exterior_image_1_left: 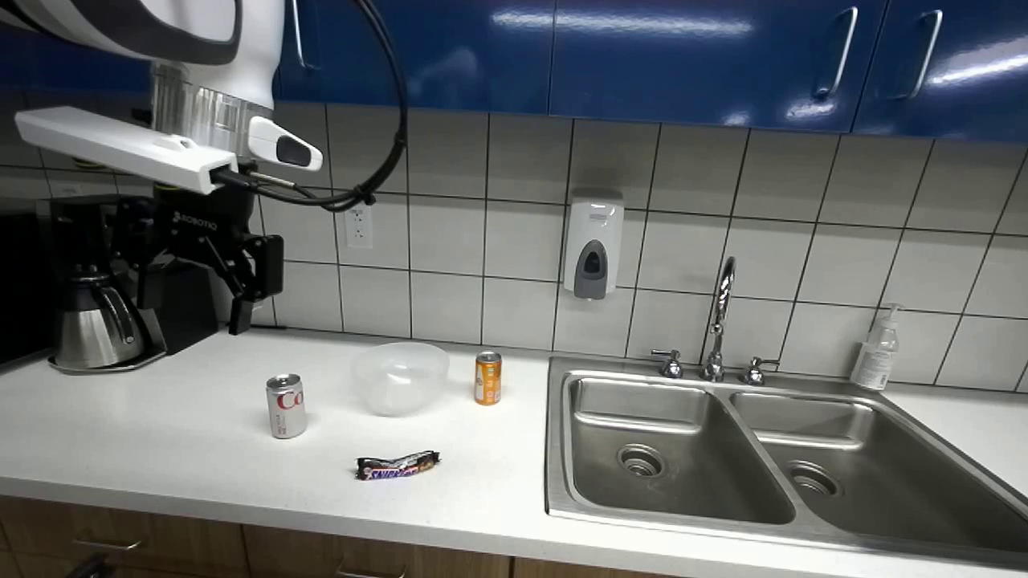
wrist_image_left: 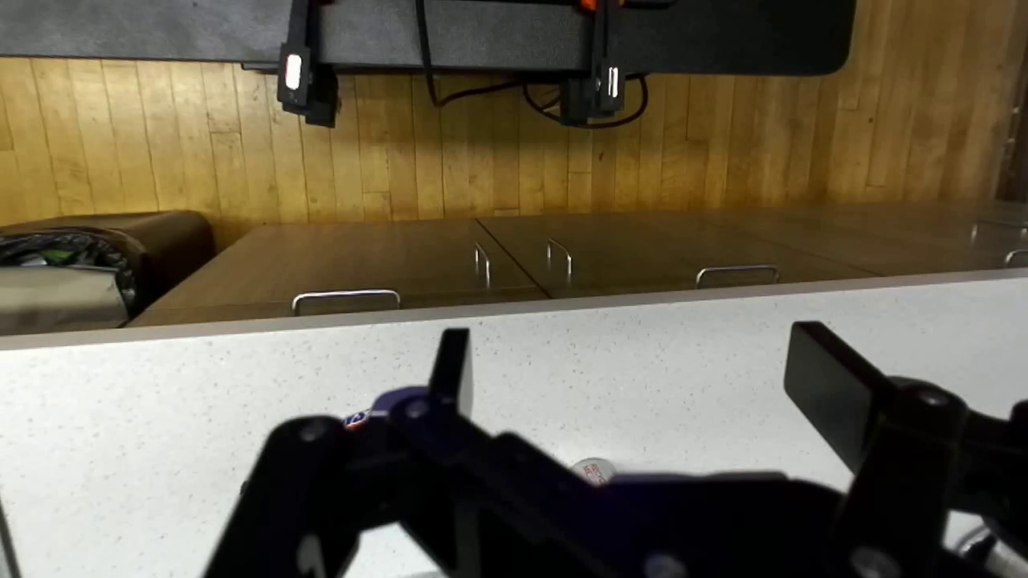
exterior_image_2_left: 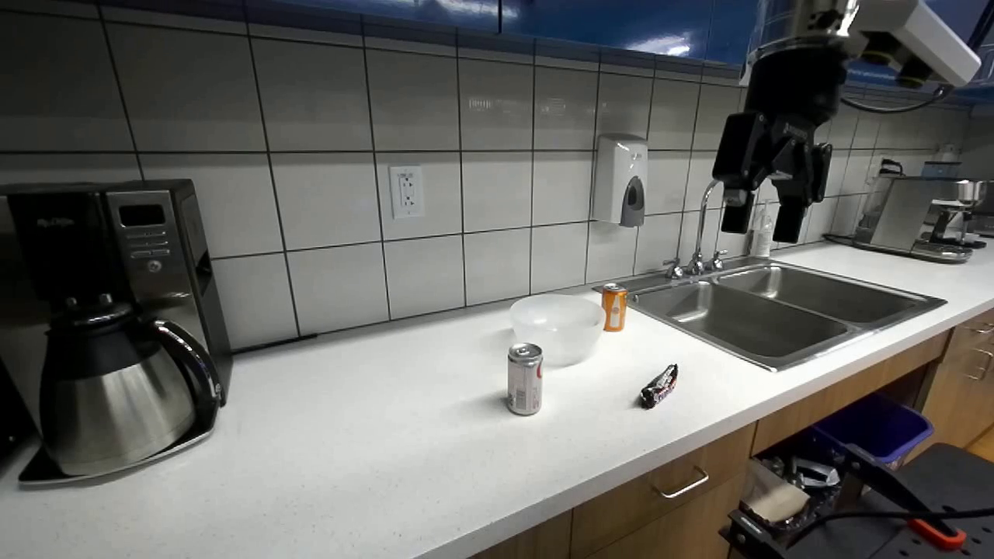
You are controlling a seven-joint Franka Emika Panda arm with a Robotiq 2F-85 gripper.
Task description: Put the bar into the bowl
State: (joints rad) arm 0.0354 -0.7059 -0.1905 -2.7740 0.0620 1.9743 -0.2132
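The bar [exterior_image_1_left: 397,466], a dark-wrapped candy bar with light lettering, lies flat on the white counter near its front edge. It also shows in an exterior view [exterior_image_2_left: 660,387], and a small piece of it [wrist_image_left: 356,419] peeks out beside a finger in the wrist view. The translucent whitish bowl [exterior_image_1_left: 399,392] stands upright behind the bar, and it also shows in an exterior view [exterior_image_2_left: 561,334]. In the wrist view the gripper hides nearly all of the bowl. My gripper [exterior_image_1_left: 194,311] is open and empty, high above the counter; its spread fingers also show in the wrist view [wrist_image_left: 634,361].
A silver-red can [exterior_image_1_left: 287,407] stands beside the bowl, and a small orange can [exterior_image_1_left: 487,378] stands on the bowl's other side. A steel double sink [exterior_image_1_left: 556,449] is set into the counter. A coffee maker [exterior_image_2_left: 159,233] stands at the far end. Blue cabinets [exterior_image_1_left: 683,64] hang above.
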